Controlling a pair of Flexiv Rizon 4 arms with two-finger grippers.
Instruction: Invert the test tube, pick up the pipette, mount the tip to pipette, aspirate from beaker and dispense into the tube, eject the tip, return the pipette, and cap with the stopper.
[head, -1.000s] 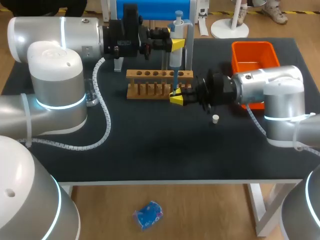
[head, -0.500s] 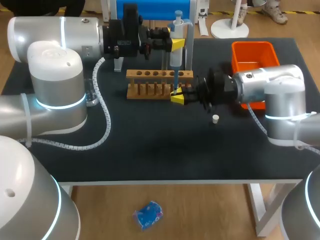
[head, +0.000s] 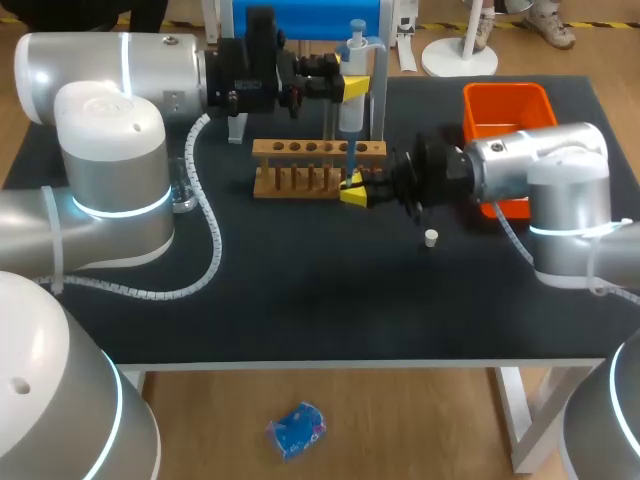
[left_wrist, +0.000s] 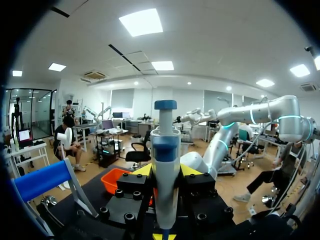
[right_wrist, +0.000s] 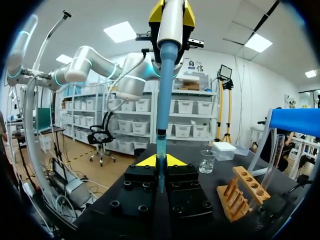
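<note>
I'm working over a dark table (head: 300, 310). On it stand a wooden rack (head: 318, 165) near the middle, an orange bin (head: 508, 112) at the far right and a blue stand (head: 305, 15) at the back edge. A small white stopper (head: 431, 238) lies on the bare surface, apart from the rack and just in front of my right arm.

My left gripper (head: 348, 88) is clenched on the pipette (head: 355, 70), holding it upright above the rack's right end. My right gripper (head: 355, 190) sits just in front of that end, its 2 fingers clamped on the test tube (right_wrist: 160, 150), which stands upright between them. The pipette's blue tip (right_wrist: 166, 85) points straight down into the tube's mouth.

The right wrist view shows that alignment from below, and also a glass beaker (right_wrist: 206, 161) beyond the rack. The left wrist view shows only the pipette's body and blue plunger between its own fingers, with the bin behind.
</note>
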